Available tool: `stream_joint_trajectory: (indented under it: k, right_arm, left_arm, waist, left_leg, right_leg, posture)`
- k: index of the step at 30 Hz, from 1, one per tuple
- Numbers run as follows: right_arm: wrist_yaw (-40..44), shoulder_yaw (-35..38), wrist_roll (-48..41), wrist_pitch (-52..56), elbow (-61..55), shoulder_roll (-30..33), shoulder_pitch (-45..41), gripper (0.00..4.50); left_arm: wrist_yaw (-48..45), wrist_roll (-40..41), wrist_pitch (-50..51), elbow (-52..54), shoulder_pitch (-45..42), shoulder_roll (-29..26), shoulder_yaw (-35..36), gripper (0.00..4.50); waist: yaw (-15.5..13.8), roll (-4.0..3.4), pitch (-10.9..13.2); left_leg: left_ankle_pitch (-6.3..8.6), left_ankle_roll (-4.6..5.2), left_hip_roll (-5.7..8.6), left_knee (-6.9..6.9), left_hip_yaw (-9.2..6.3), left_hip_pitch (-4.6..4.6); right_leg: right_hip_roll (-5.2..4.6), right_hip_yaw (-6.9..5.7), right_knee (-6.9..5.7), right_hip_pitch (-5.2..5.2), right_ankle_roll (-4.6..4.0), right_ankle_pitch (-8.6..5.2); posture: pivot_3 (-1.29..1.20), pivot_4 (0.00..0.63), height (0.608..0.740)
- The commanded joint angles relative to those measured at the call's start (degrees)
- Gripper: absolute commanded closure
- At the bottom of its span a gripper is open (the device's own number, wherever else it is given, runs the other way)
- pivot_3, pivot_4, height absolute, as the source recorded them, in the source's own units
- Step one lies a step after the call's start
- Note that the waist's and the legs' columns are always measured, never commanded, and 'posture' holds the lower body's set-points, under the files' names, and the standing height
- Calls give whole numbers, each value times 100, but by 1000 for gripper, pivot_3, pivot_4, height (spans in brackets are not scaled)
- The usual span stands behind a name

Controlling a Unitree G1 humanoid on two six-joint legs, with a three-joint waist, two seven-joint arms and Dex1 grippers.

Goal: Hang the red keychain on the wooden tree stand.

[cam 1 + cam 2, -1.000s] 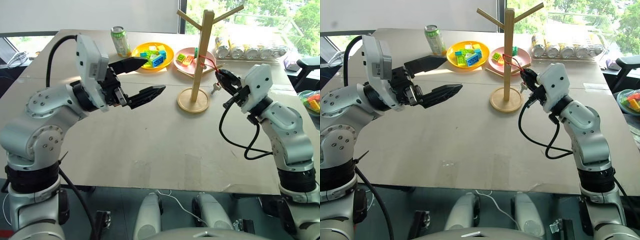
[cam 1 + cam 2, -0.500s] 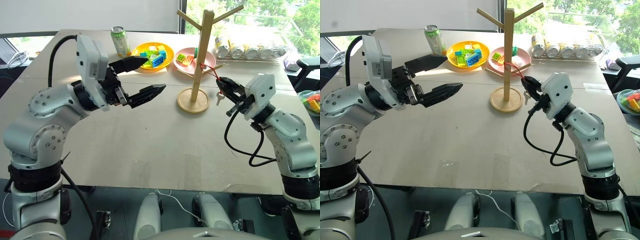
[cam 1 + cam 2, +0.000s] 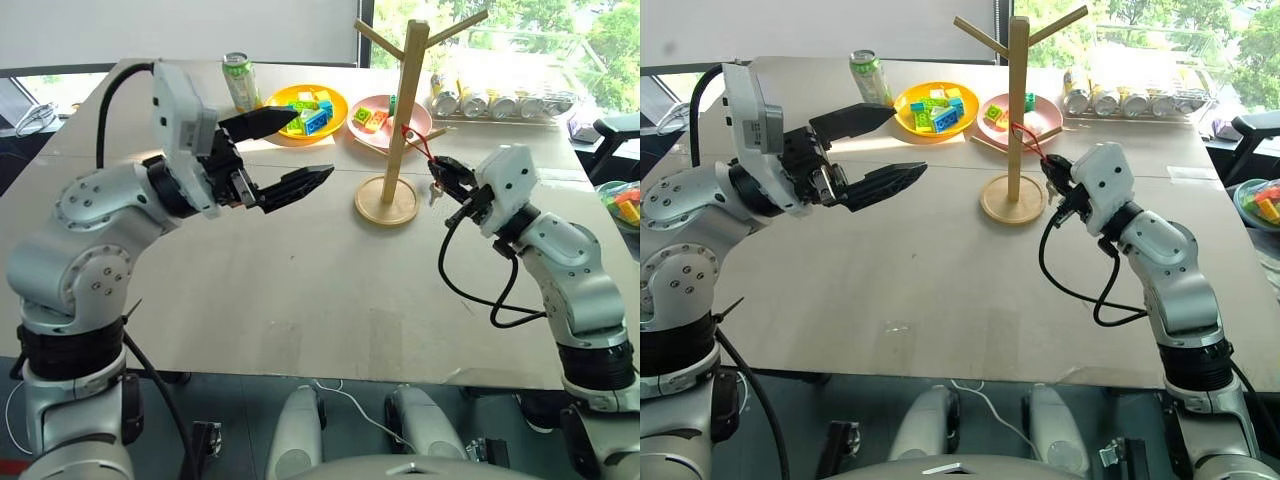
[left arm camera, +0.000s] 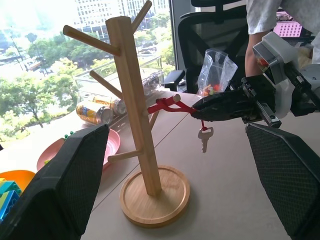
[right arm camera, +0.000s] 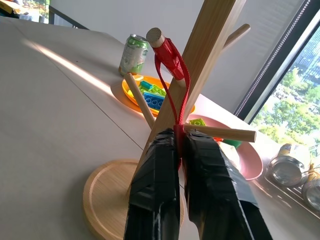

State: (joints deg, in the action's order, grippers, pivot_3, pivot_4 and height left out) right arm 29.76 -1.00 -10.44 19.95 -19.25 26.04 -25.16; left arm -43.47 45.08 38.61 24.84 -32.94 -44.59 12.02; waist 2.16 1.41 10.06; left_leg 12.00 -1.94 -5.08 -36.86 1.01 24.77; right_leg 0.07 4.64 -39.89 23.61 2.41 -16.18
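The wooden tree stand [image 3: 405, 110] rises from its round base [image 3: 386, 205] at the table's far middle. The red keychain [image 5: 172, 65] is looped over the tip of a lower peg [image 5: 155, 36] on the stand's right side. Its cord runs taut down into my right gripper [image 3: 440, 168], which is shut on it just right of the post. The small key [image 4: 204, 139] dangles under that gripper. My left gripper [image 3: 305, 145] hovers wide open and empty above the table, left of the stand.
Behind the stand are a green can [image 3: 240, 82], a yellow plate of bricks [image 3: 305, 110], a pink plate [image 3: 375, 120] and a tray of cans [image 3: 500, 100]. A person [image 4: 265, 15] and an office chair are beyond the table's right side.
My right gripper has dipped slightly beside the stand, the cord still pinched in it and looped on the peg. The left arm has stayed in place.
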Motion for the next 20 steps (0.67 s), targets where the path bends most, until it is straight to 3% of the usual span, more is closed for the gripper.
stream_joint_trajectory:
  k: [1, 4, 7, 13, 20]
  right_arm:
    - [-3, 44, -8, 50, -215, 49, -120, 2553]
    - [82, 68, -35, 88, -224, 115, -69, 1127]
    - [511, 140, -263, 213, -200, 401, -6, 12]
    - [1348, 552, -1312, 1074, -153, 1016, -390, 12]
    - [1291, 841, -1952, 1717, -430, 1190, -496, 12]
  left_arm:
    - [-15, -33, -95, 47, -76, -11, 16, 0]
    - [-17, -44, -99, 48, -73, -26, 15, 0]
    - [20, -246, -69, -9, -59, -149, -39, 0]
    - [-292, -262, 237, -214, -37, -605, -5, 0]
    - [-489, -270, 247, -433, 15, -716, 83, 0]
  waist:
    - [-1, 0, 0]
    - [-2, 0, 0]
    - [-4, 0, 0]
    - [10, -1, 1]
    - [0, -1, 1]
  left_leg:
    - [0, 0, 0, 0, 0, 0]
    - [0, 0, 0, 0, 0, 1]
    - [0, 0, 0, 0, 0, 1]
    - [0, 0, 0, 0, 1, 0]
    - [0, 1, 0, 1, 0, 0]
  right_leg:
    - [0, 0, 0, 0, 0, 0]
    - [0, 0, 0, 0, 0, 0]
    - [0, 0, 1, 0, 0, 0]
    - [0, 1, 0, 0, 0, 0]
    - [0, -1, 2, 0, 0, 0]
  posture:
    - [0, 150, 733]
    - [0, 150, 733]
    - [0, 150, 733]
    - [0, 150, 733]
    - [0, 150, 733]
